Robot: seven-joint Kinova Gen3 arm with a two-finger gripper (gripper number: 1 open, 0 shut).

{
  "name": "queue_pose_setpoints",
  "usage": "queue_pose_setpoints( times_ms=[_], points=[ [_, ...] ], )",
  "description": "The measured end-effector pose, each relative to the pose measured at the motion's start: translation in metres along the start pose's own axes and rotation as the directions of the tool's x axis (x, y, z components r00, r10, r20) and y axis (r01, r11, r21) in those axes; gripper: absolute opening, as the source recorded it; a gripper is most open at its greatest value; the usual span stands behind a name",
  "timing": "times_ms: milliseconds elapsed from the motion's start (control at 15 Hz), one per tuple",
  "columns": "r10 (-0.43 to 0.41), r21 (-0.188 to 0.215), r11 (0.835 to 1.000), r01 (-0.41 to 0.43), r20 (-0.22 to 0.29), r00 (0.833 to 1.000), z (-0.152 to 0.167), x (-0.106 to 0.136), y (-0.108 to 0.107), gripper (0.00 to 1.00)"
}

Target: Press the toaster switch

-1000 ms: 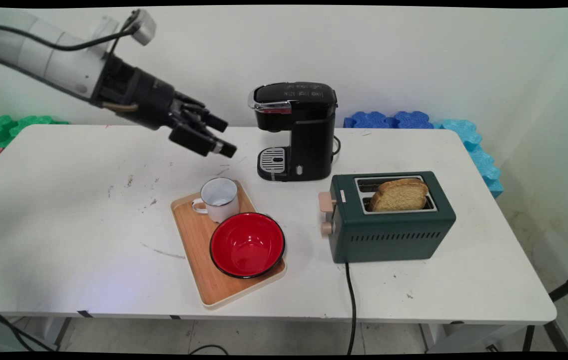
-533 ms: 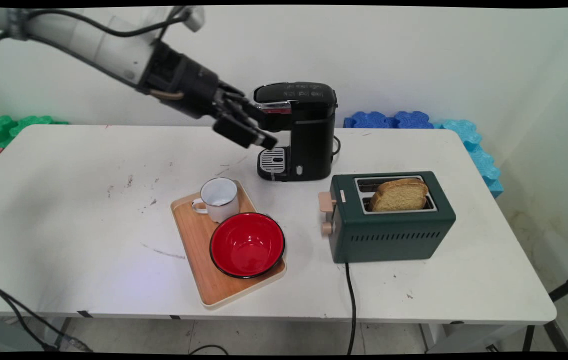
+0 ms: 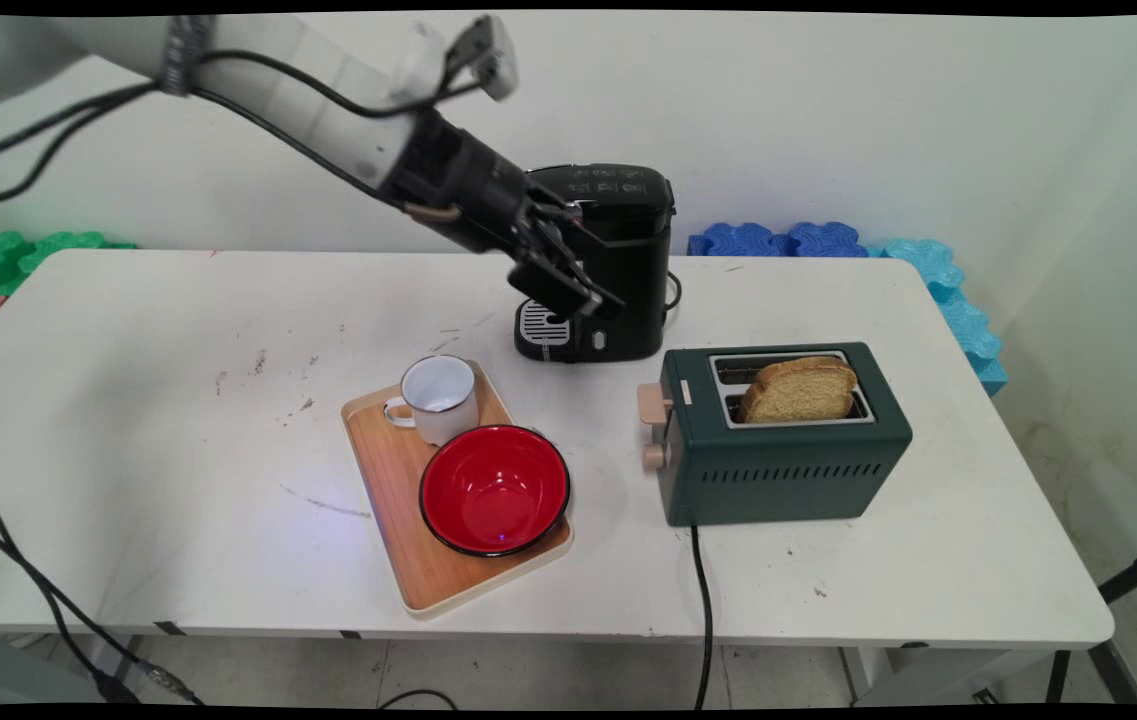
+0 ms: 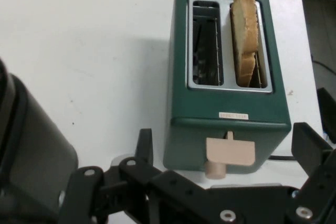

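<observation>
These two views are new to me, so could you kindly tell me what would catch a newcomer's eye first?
The gripper hangs in front of the black coffee maker at the table's back, fingers spread. To the right stands a green toaster with a slice of toast upright in one slot. Nearer the front, a wooden tray carries a white mug and a red bowl.

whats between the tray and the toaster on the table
Only bare white table. In the main view, nothing stands between the tray and the toaster.

Both views on toaster (image 3: 786, 432) (image 4: 231, 72)
</observation>
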Motion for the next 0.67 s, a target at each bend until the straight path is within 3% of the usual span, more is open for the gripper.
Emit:
queue_pose_setpoints(
  times_ms=[200,267,667],
  points=[
    [0.035,-0.014,0.999,-0.035,0.014,0.999,0.024,0.003,-0.001,1.00],
    [0.046,-0.017,0.999,-0.045,0.020,0.999,0.032,0.003,-0.001,0.00],
    [0.076,-0.032,0.997,-0.073,0.070,0.995,0.063,0.003,-0.002,0.00]
  ],
)
